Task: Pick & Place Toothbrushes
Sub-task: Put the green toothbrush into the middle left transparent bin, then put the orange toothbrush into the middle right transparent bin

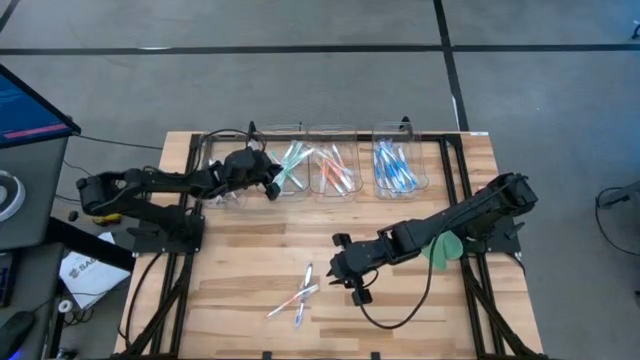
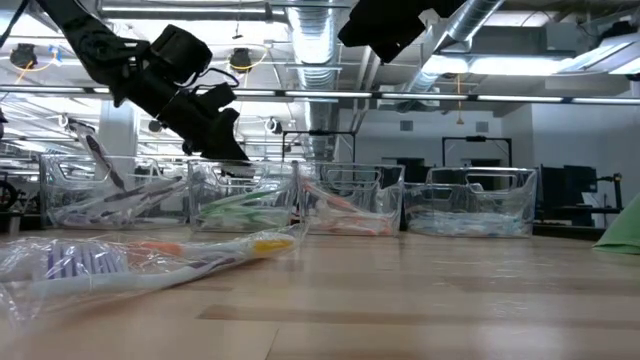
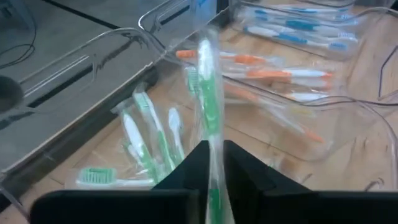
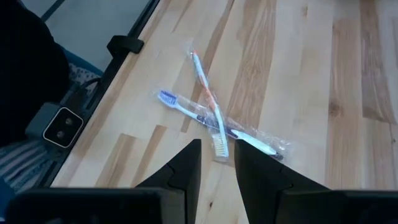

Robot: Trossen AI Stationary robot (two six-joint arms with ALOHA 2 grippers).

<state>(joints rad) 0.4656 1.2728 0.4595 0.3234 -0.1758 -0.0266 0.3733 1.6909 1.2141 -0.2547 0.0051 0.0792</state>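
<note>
My left gripper (image 1: 272, 184) (image 3: 214, 148) hovers at the near left edge of the clear bin of green toothbrushes (image 1: 292, 163) and is shut on a wrapped green toothbrush (image 3: 208, 81). Other green toothbrushes (image 3: 144, 138) lie on that bin's floor. Two loose wrapped toothbrushes (image 1: 300, 296) (image 4: 214, 121) lie crossed on the wooden table near its front edge. My right gripper (image 1: 352, 280) (image 4: 217, 158) hangs above the table just right of them, its fingers a narrow gap apart and holding nothing. My left gripper pinches the wrapped green toothbrush between its two fingers at one end of the handle (image 3: 213, 132). The fingers slant downward from the table's left and lie along the brush. The rest of it sticks out past the fingertips, reaching down into the bin.
Four clear bins stand in a row along the far edge: one (image 1: 222, 165) at the left, the green one, one with orange toothbrushes (image 1: 335, 172), one with blue toothbrushes (image 1: 396, 168). A flat green leaf-shaped piece (image 1: 444, 248) lies under the right arm.
</note>
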